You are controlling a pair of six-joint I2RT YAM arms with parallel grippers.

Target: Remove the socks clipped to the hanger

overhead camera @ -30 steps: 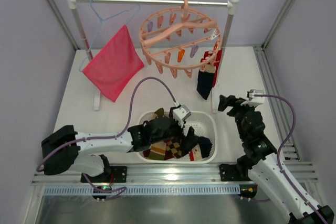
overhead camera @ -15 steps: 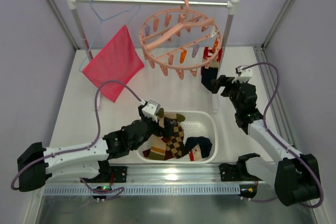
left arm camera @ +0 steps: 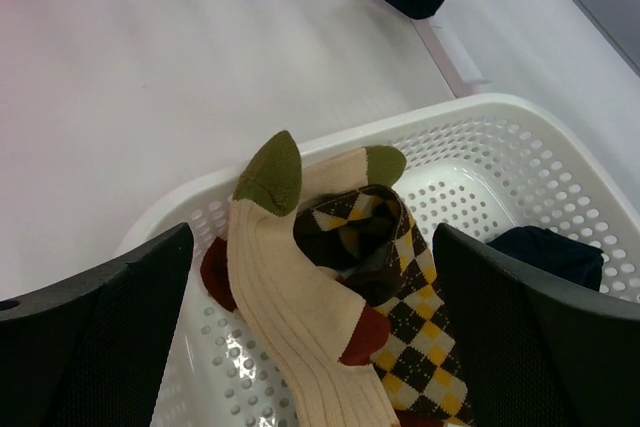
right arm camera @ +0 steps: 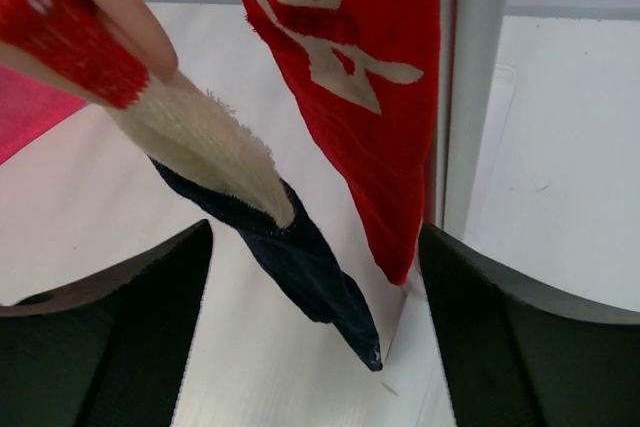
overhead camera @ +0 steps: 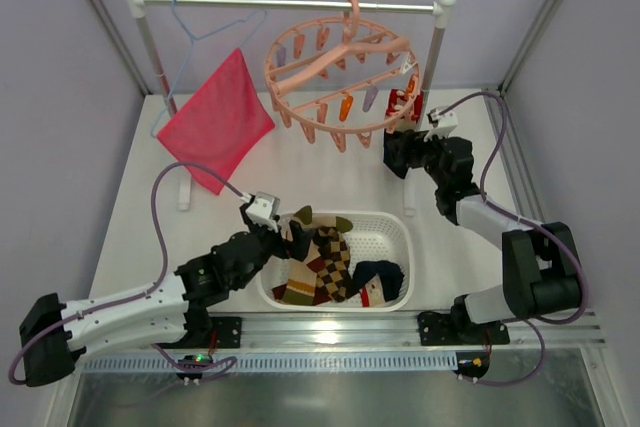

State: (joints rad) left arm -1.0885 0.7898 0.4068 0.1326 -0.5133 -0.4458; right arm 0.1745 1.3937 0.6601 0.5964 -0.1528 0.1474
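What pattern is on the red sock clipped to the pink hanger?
White bear figure on the red fabric sock, clearest in right wrist view.

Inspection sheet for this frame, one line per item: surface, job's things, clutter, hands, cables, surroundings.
surface: white table carrying a white basket.
job's things: red sock and navy sock hang from the pink ring hanger; argyle and striped socks lie in the basket.
clutter: pink cloth on a blue wire hanger.
hands: left hand open and empty over the basket; right hand open, its jaws either side of the hanging socks.
cables: purple cables loop off both arms; no snag seen.
surroundings: rail rack, grey walls.
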